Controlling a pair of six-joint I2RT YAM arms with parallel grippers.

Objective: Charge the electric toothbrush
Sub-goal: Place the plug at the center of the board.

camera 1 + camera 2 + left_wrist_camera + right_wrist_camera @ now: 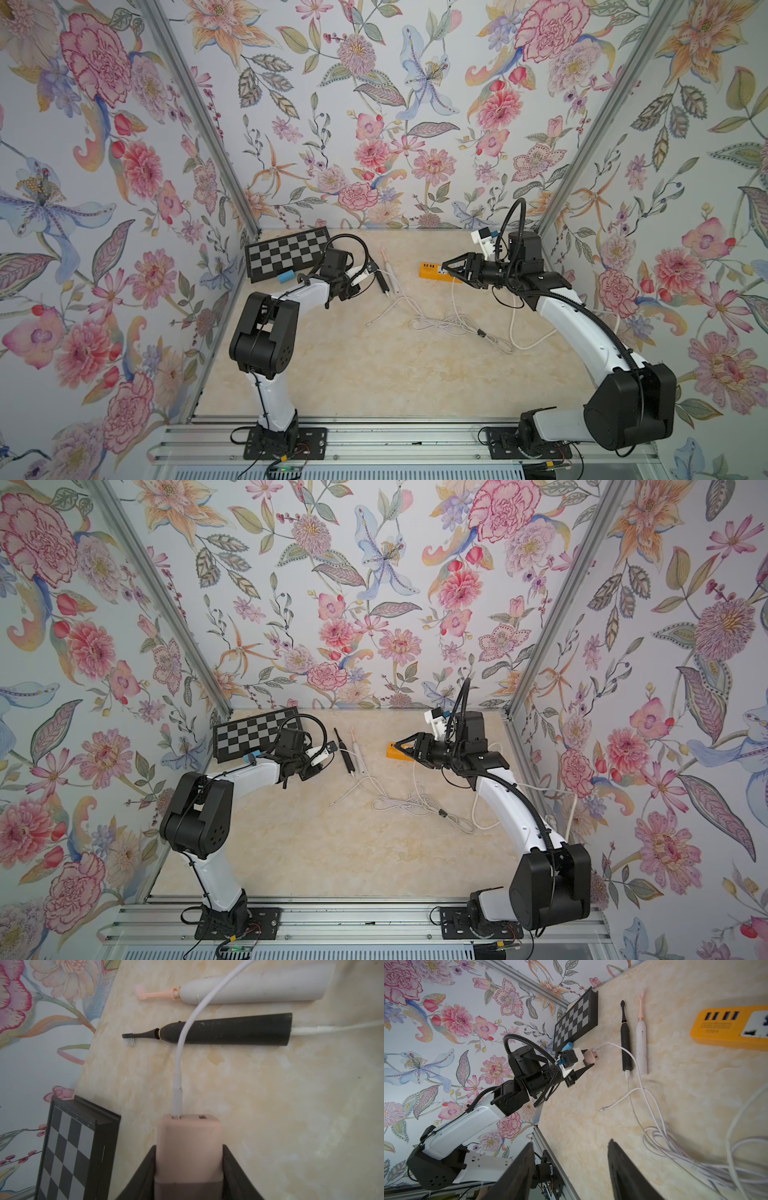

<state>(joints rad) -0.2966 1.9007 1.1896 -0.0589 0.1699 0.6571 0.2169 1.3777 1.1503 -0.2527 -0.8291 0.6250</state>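
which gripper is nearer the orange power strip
Right. The right gripper hovers at the orange power strip; the left gripper, holding a pink charger plug, is left of the black toothbrush.

Matt black toothbrush [228, 1029], smooth marbled tabletop [270, 1105]

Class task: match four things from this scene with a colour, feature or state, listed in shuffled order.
Things:
1 black toothbrush
2 white toothbrush
3 adapter
4 power strip

Descriptions:
A orange
B pink brush head
C cable plugged into its base
D held in the left gripper

Pairs: 1-C, 2-B, 3-D, 4-A.
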